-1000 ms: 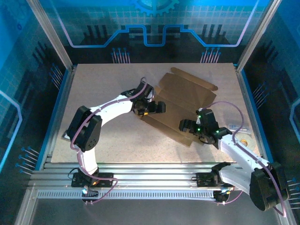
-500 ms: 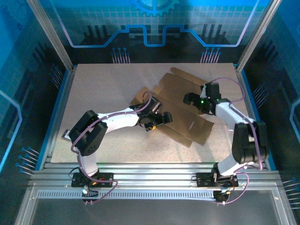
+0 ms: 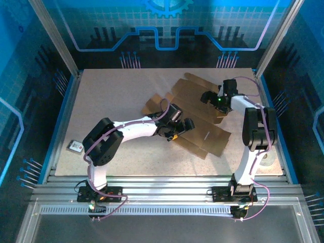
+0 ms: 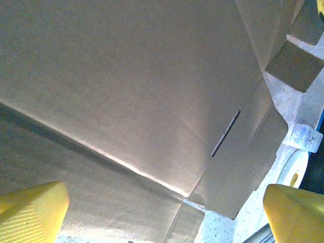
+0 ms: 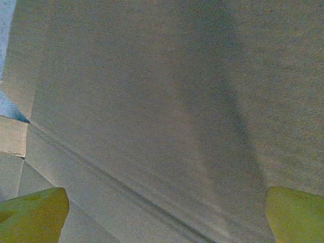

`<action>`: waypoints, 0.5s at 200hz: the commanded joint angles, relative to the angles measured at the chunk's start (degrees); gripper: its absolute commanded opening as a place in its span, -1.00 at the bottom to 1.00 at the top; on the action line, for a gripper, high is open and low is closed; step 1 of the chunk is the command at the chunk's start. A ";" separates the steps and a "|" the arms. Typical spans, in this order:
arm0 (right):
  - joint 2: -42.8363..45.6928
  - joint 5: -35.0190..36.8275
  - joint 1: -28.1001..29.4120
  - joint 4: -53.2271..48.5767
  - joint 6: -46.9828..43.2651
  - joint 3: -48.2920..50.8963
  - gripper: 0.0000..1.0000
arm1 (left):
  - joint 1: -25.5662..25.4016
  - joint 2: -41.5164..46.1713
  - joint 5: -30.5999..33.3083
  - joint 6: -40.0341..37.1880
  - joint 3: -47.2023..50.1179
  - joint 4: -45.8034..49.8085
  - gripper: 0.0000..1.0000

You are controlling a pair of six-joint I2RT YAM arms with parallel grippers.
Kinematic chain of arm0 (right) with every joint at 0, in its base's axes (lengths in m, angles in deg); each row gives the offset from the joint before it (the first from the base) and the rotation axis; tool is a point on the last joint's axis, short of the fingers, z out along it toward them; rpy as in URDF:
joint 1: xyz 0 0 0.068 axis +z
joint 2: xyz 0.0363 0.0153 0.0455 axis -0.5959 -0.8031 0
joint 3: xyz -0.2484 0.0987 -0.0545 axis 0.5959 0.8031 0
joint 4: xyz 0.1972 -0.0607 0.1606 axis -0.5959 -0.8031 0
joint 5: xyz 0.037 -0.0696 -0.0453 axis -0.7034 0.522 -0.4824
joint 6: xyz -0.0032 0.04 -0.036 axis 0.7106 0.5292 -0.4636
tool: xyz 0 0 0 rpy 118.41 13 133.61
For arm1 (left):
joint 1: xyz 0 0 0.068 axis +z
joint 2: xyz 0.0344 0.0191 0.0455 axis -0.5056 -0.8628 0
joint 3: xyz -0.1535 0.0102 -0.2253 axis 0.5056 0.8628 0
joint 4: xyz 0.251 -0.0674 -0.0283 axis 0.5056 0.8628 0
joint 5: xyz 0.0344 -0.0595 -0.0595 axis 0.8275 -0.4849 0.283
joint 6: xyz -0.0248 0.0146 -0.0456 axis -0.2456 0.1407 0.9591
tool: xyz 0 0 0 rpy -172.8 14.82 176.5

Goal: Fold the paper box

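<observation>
The paper box [image 3: 202, 134] is a brown die-cut cardboard sheet lying opened out on the table, right of centre, with its flaps spread. My left gripper [image 3: 182, 129] hovers over the sheet's left-middle part, open. In the left wrist view its yellow fingertips [image 4: 31, 212] stand wide apart over the creased cardboard [image 4: 126, 76], with nothing between them. My right gripper [image 3: 210, 101] is above the far right panels, also open. The right wrist view looks down onto the cardboard [image 5: 152, 76] between two spread fingertips [image 5: 296, 212].
A small white card [image 3: 75, 146] lies near the table's left front. A white tape roll [image 3: 266, 158] sits at the right edge, and in the left wrist view the roll [image 4: 293, 169] lies next to a clear packet [image 4: 304, 136]. Blue rails [image 3: 59, 126] border the table.
The right arm has swung from the near right to the far right, above the box's back panels. The left gripper has slid right and nearer across the sheet. Both stayed open.
</observation>
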 commanded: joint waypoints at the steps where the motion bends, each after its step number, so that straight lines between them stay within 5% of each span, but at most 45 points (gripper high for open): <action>1: -1.61 -0.44 -0.88 -3.15 0.49 -1.62 1.00 | -0.16 -2.30 -2.06 2.52 -0.79 -0.56 0.99; 100: 1.24 -1.52 1.03 -3.22 0.75 5.95 1.00 | 6.01 0.70 -3.47 2.78 7.09 -1.18 0.99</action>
